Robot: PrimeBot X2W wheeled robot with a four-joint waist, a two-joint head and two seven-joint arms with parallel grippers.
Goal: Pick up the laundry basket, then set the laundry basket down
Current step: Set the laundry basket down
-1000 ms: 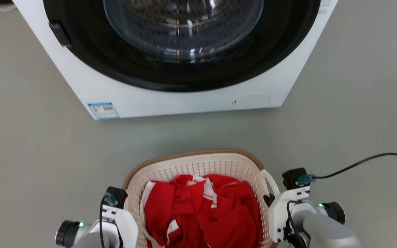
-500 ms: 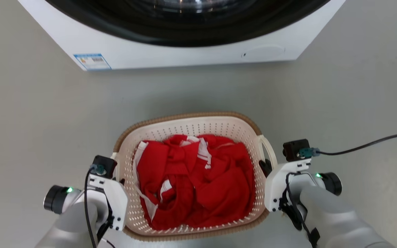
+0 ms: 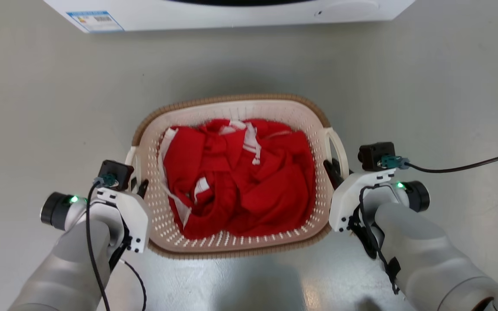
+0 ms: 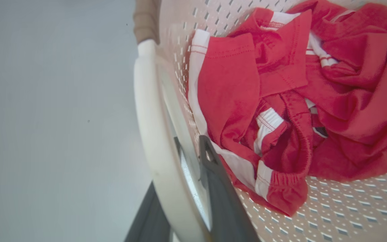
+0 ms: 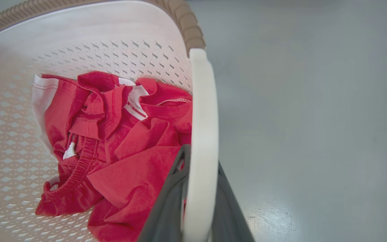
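The laundry basket (image 3: 231, 98), cream and perforated with a brown woven-look rim, sits in the middle of the head view with red and white clothes (image 3: 236, 172) inside. My left gripper (image 3: 138, 185) is shut on its white left handle (image 4: 149, 134), one dark finger (image 4: 220, 201) inside the handle and the other outside. My right gripper (image 3: 333, 166) is shut on the white right handle (image 5: 202, 117), with dark fingers (image 5: 170, 195) on both sides of it. I cannot tell whether the basket rests on the floor or hangs just above it.
The white washer's lower front (image 3: 231, 13), bearing a blue label (image 3: 95, 20), runs along the top edge beyond the basket. Grey floor (image 3: 37, 108) lies all around. A black cable (image 3: 469, 164) trails off to the right from my right wrist.
The camera has tilted down, so the washer slid to the top edge. The basket and both grippers stand higher and a little larger in view, and both grippers keep their hold on the handles.
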